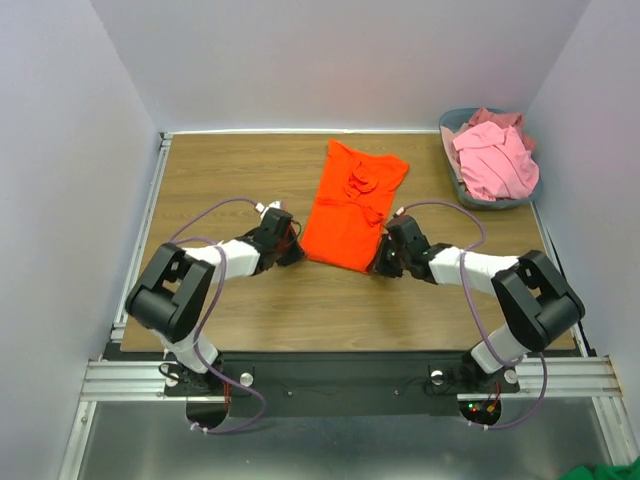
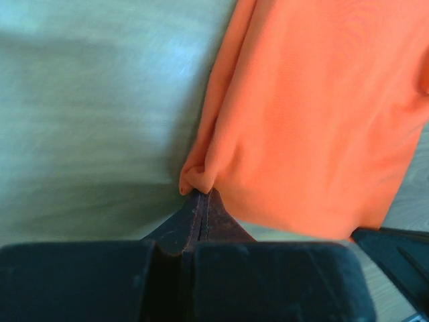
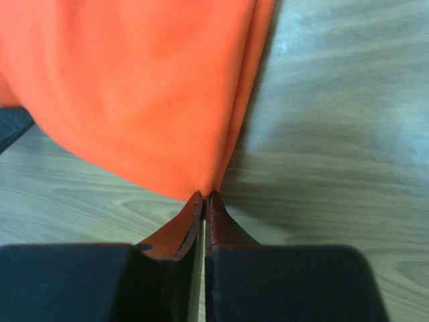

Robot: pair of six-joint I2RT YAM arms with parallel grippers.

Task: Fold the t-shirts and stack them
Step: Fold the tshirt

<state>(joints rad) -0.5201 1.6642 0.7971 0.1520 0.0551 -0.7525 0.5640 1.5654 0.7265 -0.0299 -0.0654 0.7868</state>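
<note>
The orange-red t-shirt (image 1: 350, 205) lies lengthwise on the wooden table, sleeves folded in, collar end far. My left gripper (image 1: 296, 250) is shut on the shirt's near left corner; in the left wrist view the cloth (image 2: 315, 114) bunches at the closed tips (image 2: 203, 194). My right gripper (image 1: 379, 262) is shut on the near right corner; in the right wrist view the cloth (image 3: 141, 87) meets the closed tips (image 3: 204, 196). Both corners look lifted slightly off the table. Pale pink t-shirts (image 1: 492, 158) are piled in the basket.
The grey-blue plastic basket (image 1: 452, 172) stands at the far right corner of the table. Bare wood (image 1: 230, 180) lies left of the shirt and in front of it. White walls close in on the far and side edges.
</note>
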